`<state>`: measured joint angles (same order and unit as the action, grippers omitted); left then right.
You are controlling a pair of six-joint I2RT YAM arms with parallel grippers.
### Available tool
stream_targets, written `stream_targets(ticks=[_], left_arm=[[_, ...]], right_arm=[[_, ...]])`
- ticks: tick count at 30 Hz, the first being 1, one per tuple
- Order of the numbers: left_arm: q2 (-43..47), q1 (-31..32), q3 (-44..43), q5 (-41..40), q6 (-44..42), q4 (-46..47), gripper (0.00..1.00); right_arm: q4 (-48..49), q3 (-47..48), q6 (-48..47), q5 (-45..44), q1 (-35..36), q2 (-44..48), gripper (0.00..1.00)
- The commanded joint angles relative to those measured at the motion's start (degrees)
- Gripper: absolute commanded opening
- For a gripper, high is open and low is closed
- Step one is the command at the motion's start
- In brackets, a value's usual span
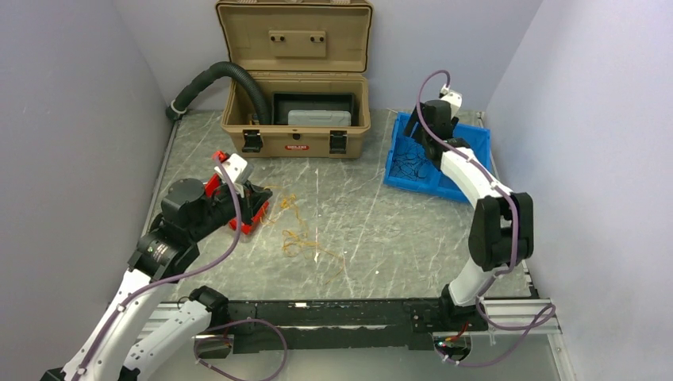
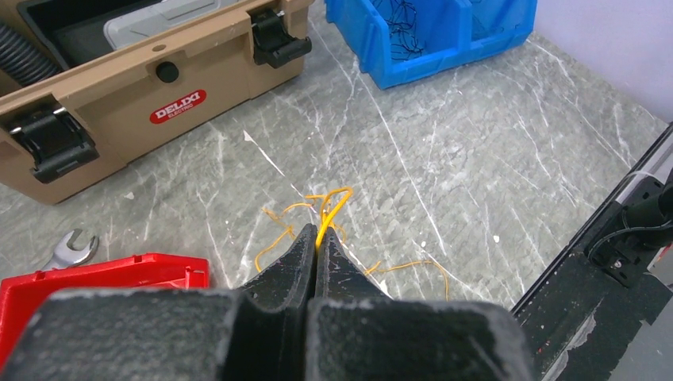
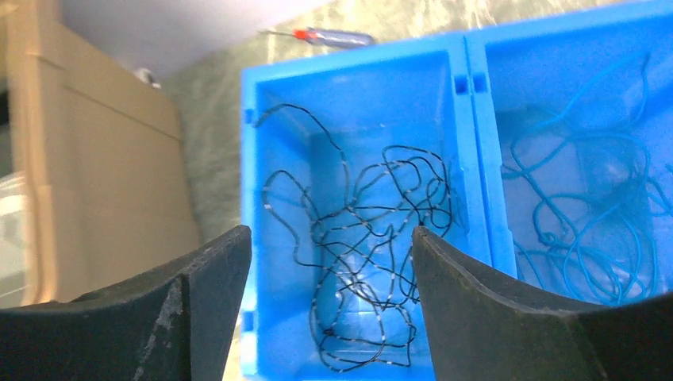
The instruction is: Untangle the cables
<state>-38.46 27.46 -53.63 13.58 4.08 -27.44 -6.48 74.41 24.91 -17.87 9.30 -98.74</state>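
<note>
Cables lie in 3 colour groups, with the left end effector (image 2: 316, 238) pinching yellow-orange strands and the right end effector (image 3: 329, 235) spread over the blue bin (image 3: 473, 119).
The left end effector's jaws are pressed together on a strand of the yellow-orange cables (image 2: 333, 208), whose loose loops sprawl on the marble-patterned counter (image 1: 381, 230) just ahead of it, near the red bin (image 2: 95, 274) and a wrench (image 2: 71, 248). The right end effector hangs with its jaws wide apart and nothing between them, above the bin's 2 compartments: the black cables (image 3: 373, 238) sit tangled in the one nearer the tan case (image 1: 298, 135), the blue cables (image 3: 587, 214) in the other.
</note>
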Motion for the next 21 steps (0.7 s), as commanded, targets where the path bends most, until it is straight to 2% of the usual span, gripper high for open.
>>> stream_targets(ticks=[1,3,6,11,16,21], left_arm=[[-0.7,0.1,-1.7,2.6,0.2,0.9,0.0],[-1.3,0.1,-2.2,3.7,0.2,0.8,0.0],[-2.6,0.1,-2.9,5.9,0.4,0.6,0.0],[-4.7,0.2,-3.8,9.8,1.8,1.8,0.0],[-6.4,0.3,-4.8,11.6,2.7,2.7,0.0],[-7.0,0.2,-5.7,12.8,2.8,3.0,0.0]], right_arm=[[-0.6,-1.2,-2.0,6.0,-0.3,5.5,0.79],[-0.3,-3.0,-2.9,10.8,-0.3,7.4,0.79],[3.3,-7.5,-5.7,25.5,0.1,11.0,0.79],[11.9,-18.0,-7.8,44.9,4.0,18.0,0.9],[17.2,-26.8,-9.7,49.7,12.5,21.2,0.89],[31.5,-35.3,-9.2,52.7,19.2,24.0,0.88]])
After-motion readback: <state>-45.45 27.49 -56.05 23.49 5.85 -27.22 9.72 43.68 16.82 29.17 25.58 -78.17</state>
